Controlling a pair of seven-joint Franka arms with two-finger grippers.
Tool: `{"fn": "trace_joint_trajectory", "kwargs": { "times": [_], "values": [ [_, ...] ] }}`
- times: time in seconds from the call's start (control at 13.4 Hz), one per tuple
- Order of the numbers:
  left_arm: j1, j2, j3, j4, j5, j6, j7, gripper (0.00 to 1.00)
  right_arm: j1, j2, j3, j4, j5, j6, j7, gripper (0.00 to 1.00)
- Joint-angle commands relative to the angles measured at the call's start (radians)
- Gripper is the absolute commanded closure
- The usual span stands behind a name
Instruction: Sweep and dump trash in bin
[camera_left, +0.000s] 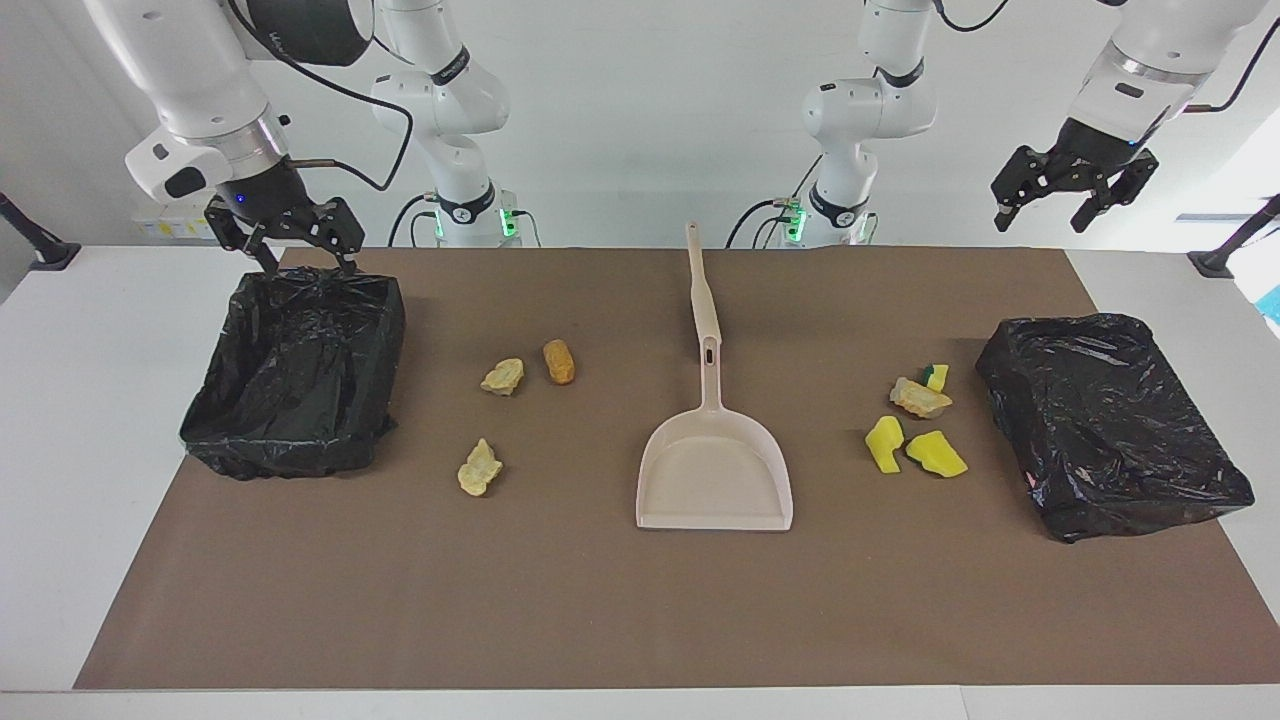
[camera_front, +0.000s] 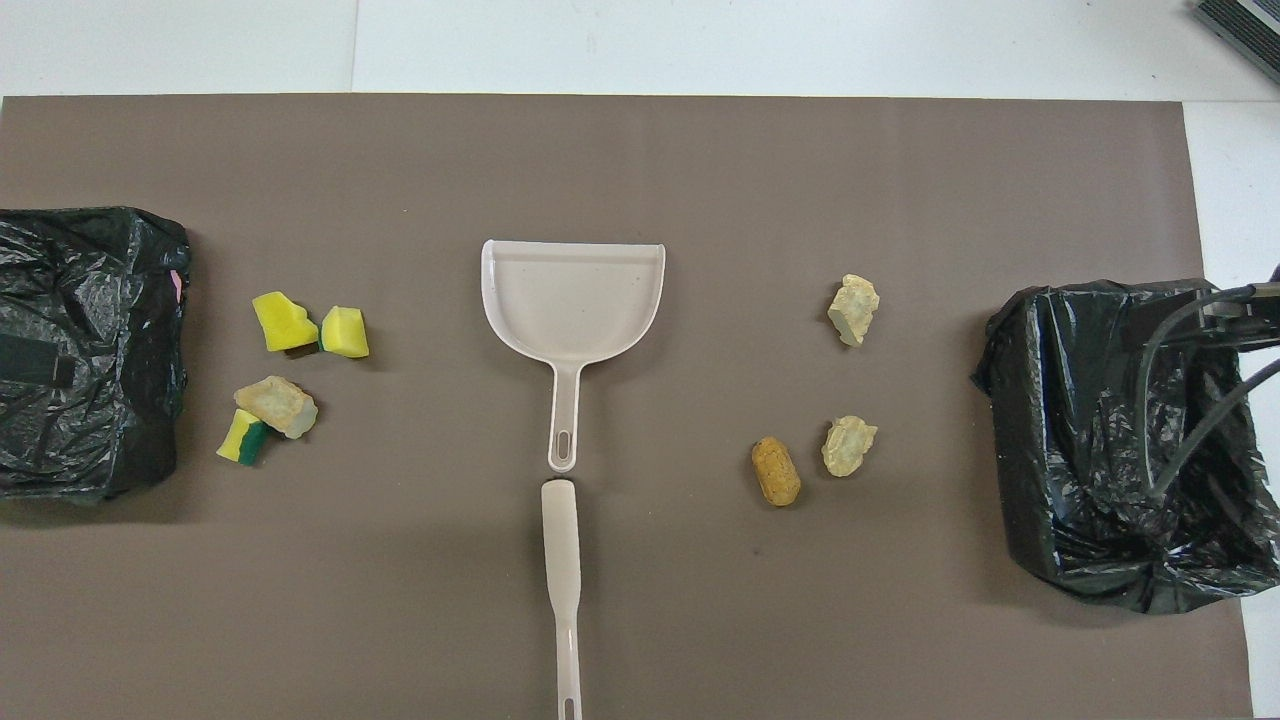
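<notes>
Trash lies in two groups on the brown mat. Toward the right arm's end are two pale tan lumps (camera_left: 503, 376) (camera_left: 480, 467) and an orange-brown lump (camera_left: 559, 361). Toward the left arm's end are two yellow lumps (camera_left: 884, 442) (camera_left: 937, 453), a tan lump (camera_left: 920, 398) and a yellow-green one (camera_left: 936, 376). A beige dustpan (camera_left: 715, 470) lies mid-table between them. The black-lined open bin (camera_left: 290, 440) stands at the right arm's end. My right gripper (camera_left: 310, 266) is open raised well above the bin. My left gripper (camera_left: 1040, 225) is open, raised over the left arm's end.
A long beige stick (camera_left: 697, 280) lies in line with the dustpan's handle, nearer the robots; it also shows in the overhead view (camera_front: 562, 560). A second bin lined with black plastic (camera_left: 1110, 425) sits at the left arm's end, beside the yellow lumps.
</notes>
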Motion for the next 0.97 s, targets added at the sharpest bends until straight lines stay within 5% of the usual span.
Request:
{"fn": "trace_joint_trajectory", "kwargs": {
  "times": [0.0,0.52,0.9],
  "values": [
    [0.002,0.006,0.000,0.014,0.001,0.010,-0.010,0.00,0.006,-0.015,-0.007,-0.019,0.019,-0.009,0.030,0.00],
    [-0.018,-0.011,-0.002,-0.040,-0.023,0.031,-0.013,0.00,0.003,-0.013,-0.007,-0.017,0.019,-0.009,0.019,0.00],
    [-0.137,-0.028,-0.003,-0.099,-0.028,0.062,-0.083,0.00,0.003,-0.013,-0.007,-0.017,0.019,-0.009,0.019,0.00]
  ]
}}
